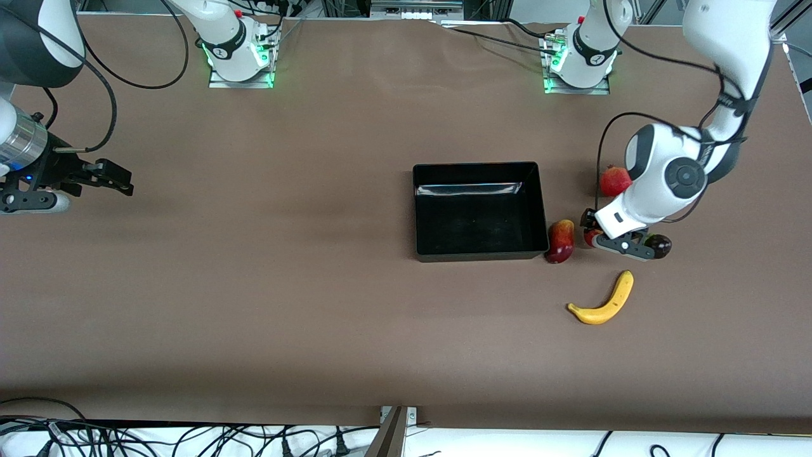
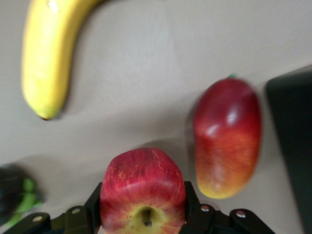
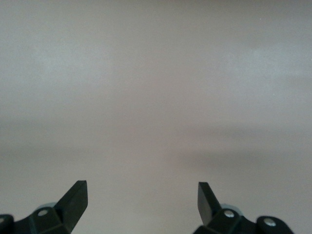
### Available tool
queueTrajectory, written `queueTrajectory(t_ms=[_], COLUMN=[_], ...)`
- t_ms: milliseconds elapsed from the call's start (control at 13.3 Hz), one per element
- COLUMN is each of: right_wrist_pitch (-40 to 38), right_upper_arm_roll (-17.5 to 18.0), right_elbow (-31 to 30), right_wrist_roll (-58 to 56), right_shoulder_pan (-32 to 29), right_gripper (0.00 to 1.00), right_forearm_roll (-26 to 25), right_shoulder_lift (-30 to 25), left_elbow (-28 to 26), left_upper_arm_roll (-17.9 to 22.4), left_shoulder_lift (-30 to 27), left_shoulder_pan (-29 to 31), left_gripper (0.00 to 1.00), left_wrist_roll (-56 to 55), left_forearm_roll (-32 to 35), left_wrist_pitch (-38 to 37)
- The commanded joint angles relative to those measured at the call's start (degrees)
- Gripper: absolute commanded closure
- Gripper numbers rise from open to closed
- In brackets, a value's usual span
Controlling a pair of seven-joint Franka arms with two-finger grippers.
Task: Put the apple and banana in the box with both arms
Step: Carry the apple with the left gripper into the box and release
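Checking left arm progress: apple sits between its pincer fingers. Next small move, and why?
Probably lift straight up. The left pincer looks shut on the apple, fingers against both its sides, still low at the table. The oval red-yellow fruit lies between it and the box, so height is needed before crossing. The right pincer waits open at its end of the table.

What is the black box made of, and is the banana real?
The box looks like glossy black plastic: light glints off its inner wall. The banana is smooth, even yellow with darker tips; it could be plastic or real, the pictures cannot settle it.
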Motion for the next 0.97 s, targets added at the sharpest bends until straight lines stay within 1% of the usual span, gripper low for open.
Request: queueTrajectory(t_ms=[0, 75, 150, 225, 375, 525, 600, 750, 900], right_wrist_pitch=[-0.4, -0.4, -0.3, -0.3, -1.0, -4.9, -7.0, -7.3, -7.4], right_upper_arm_roll=[-0.9, -1.1, -2.0, -2.2, -1.9, -2.1, -2.2, -2.3, -2.3], right_elbow=[2.7, 3.5, 4.9, 5.8, 5.7, 5.9, 5.9, 5.9, 5.9], right_wrist_roll=[0.0, 0.2, 0.1, -0.5, 0.0, 0.0, -0.1, 0.0, -0.2], right_shoulder_pan=[-0.7, -0.8, -0.9, -0.8, -0.6, -0.5, -0.5, -0.5, -0.5], right_gripper=[0.0, 0.0, 0.0, 0.0, 0.0, 0.0, 0.0, 0.0, 0.0], right_forearm_roll=[-0.5, -0.7, -0.6, -0.6, 0.3, 1.5, 3.2, 3.6, 3.6], right_shoulder_lift=[0.7, 0.9, 1.0, 1.0, 0.6, 0.4, 0.3, 0.3, 0.4], left_elbow=[1.7, 3.4, 5.5, 7.0, 8.7, 12.3, 13.6, 16.5, 16.5], left_upper_arm_roll=[-0.9, -0.9, -0.9, -0.9, -0.8, -0.8, -0.8, -0.7, -0.3], left_shoulder_lift=[-7.2, -7.2, -6.9, -6.6, -4.7, -0.3, 2.6, 7.6, 11.7], left_shoulder_pan=[-4.6, -7.2, -10.0, -13.8, -20.8, -26.7, -28.9, -31.9, -33.7], left_gripper=[1.0, 1.0, 1.0, 1.0, 1.0, 1.0, 1.0, 1.0, 1.0], left_wrist_roll=[-1.1, -1.9, -5.4, -11.8, -25.3, -34.6, -37.6, -40.5, -41.5], left_forearm_roll=[-6.5, -9.4, -11.0, -11.6, -11.4, -11.1, -11.0, -10.9, -10.9], left_wrist_pitch=[-5.3, -6.4, -8.4, -9.6, -9.4, -9.2, -9.0, -6.9, -1.8])
